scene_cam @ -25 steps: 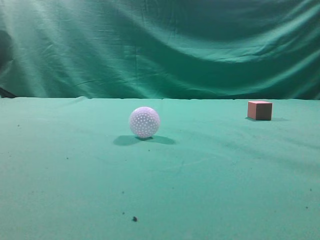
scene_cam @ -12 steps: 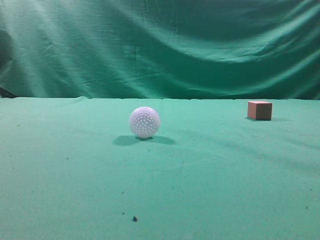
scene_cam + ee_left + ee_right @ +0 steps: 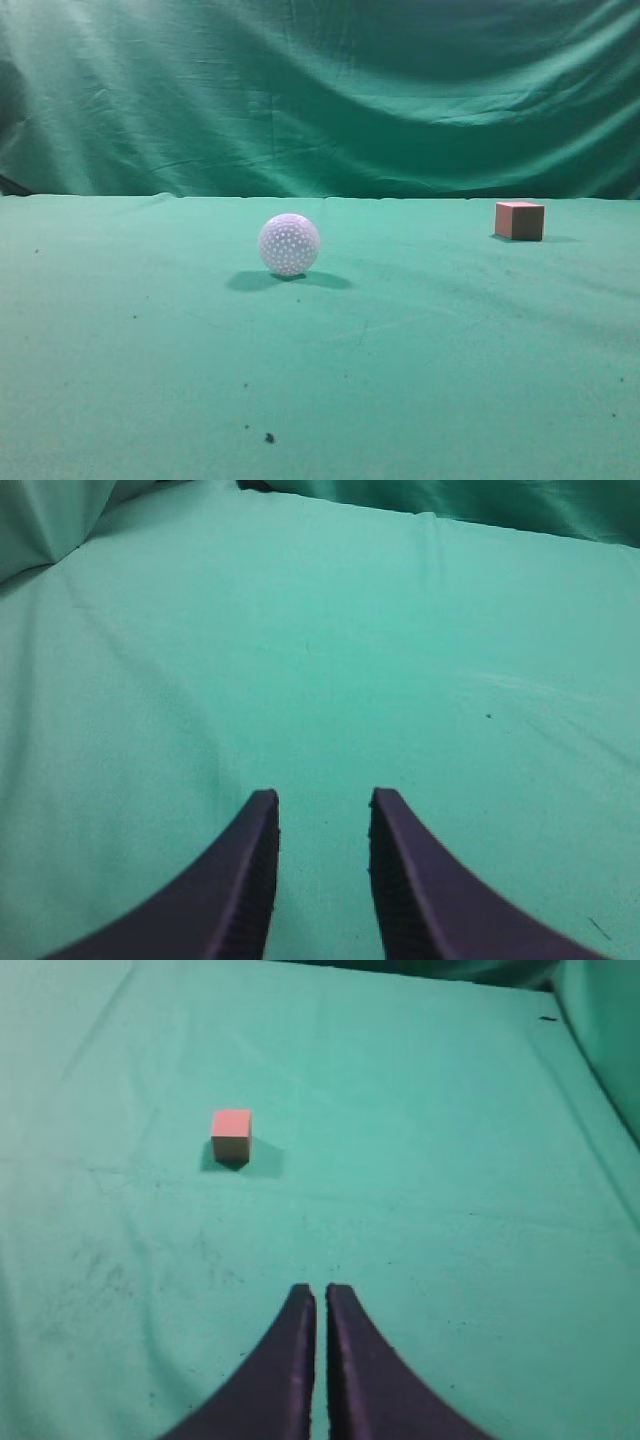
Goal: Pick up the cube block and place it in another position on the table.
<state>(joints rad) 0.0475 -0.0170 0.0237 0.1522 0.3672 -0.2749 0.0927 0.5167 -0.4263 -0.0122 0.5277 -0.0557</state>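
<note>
The cube block point(image 3: 519, 220), reddish-brown with a pinkish top, sits on the green table point(image 3: 450, 340) at the far right. It also shows in the right wrist view point(image 3: 231, 1136), ahead and to the left of my right gripper point(image 3: 320, 1292), which is shut and empty, well short of the cube. My left gripper point(image 3: 322, 800) is open and empty over bare green cloth. Neither gripper shows in the exterior view.
A white dimpled ball point(image 3: 289, 244) rests near the middle of the table, well left of the cube. A green draped backdrop point(image 3: 320, 90) rises behind the table's far edge. A few dark specks point(image 3: 269, 437) dot the cloth near the front.
</note>
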